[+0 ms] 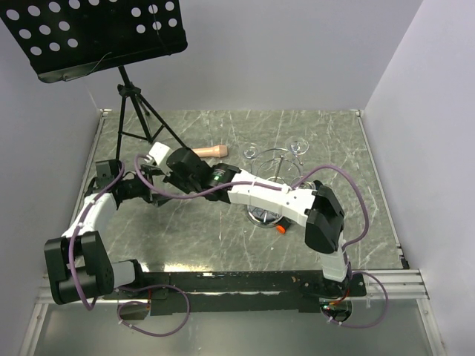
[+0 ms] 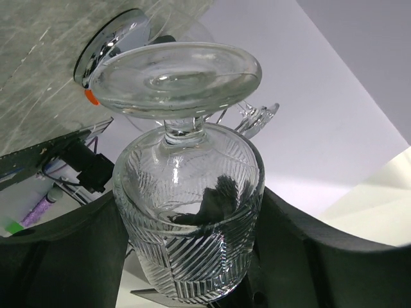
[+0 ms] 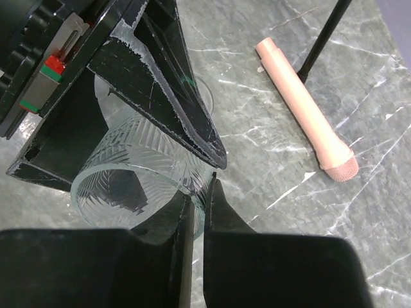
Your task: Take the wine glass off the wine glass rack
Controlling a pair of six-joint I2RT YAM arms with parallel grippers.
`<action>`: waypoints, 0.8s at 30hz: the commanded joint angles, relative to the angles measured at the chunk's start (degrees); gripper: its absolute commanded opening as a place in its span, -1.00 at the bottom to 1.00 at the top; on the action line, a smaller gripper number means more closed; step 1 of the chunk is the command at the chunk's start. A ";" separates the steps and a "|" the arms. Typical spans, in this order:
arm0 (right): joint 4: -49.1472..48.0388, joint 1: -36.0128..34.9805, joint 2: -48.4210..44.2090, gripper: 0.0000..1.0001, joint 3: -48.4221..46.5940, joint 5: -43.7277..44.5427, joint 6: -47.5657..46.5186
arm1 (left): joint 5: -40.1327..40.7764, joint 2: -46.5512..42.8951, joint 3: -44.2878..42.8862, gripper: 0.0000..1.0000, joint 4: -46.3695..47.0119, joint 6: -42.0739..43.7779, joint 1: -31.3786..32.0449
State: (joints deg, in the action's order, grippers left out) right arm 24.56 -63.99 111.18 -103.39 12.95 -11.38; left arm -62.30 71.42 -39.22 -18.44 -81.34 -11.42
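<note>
Left end effector [image 2: 192, 256] grips the wine glass [image 2: 187, 199] bowl, jaws wide. Right end effector [image 3: 204, 192] is pinched tight on its rim.

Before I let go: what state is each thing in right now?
wine glass: off the rack, held by both arms
left gripper: jaws closed on its bowl
right gripper: jaws shut on its rim
wine glass rack: upright, other glasses hanging
microphone: lying flat

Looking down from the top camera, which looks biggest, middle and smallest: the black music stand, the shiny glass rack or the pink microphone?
1. black music stand, though it stands tall, nearer the camera
2. wine glass rack, partly hidden by an arm
3. pink microphone
</note>
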 commanded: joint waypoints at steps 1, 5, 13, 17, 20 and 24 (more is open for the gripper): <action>-1.88 1.58 -0.34 -1.00 -3.30 -4.42 5.40 | -0.45 -1.19 -1.12 -0.36 4.46 4.00 -0.97; -1.09 2.29 -0.43 -1.00 -3.74 -5.04 6.28 | 3.84 -1.72 -1.03 0.39 2.18 8.55 -1.76; 1.63 4.13 0.18 -1.00 -5.76 -2.84 5.23 | 8.50 -2.60 -3.30 0.91 -7.29 20.05 -6.32; 9.00 5.36 1.59 -1.00 -9.36 -6.78 2.07 | 15.61 -2.77 -9.37 0.96 -16.78 31.56 -9.31; 14.01 5.01 0.71 -1.00 -9.37 -9.69 -3.02 | 25.53 -3.56 -14.55 0.99 -21.54 38.34 -10.02; 17.36 4.49 -1.13 -1.00 -5.52 -12.15 -5.58 | 35.30 -5.06 -18.52 0.99 -24.45 44.59 -10.81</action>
State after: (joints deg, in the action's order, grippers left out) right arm 38.26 -58.43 113.56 -109.19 4.91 -12.73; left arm -39.40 69.17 -53.43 -36.73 -47.13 -21.45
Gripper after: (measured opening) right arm 0.115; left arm 0.994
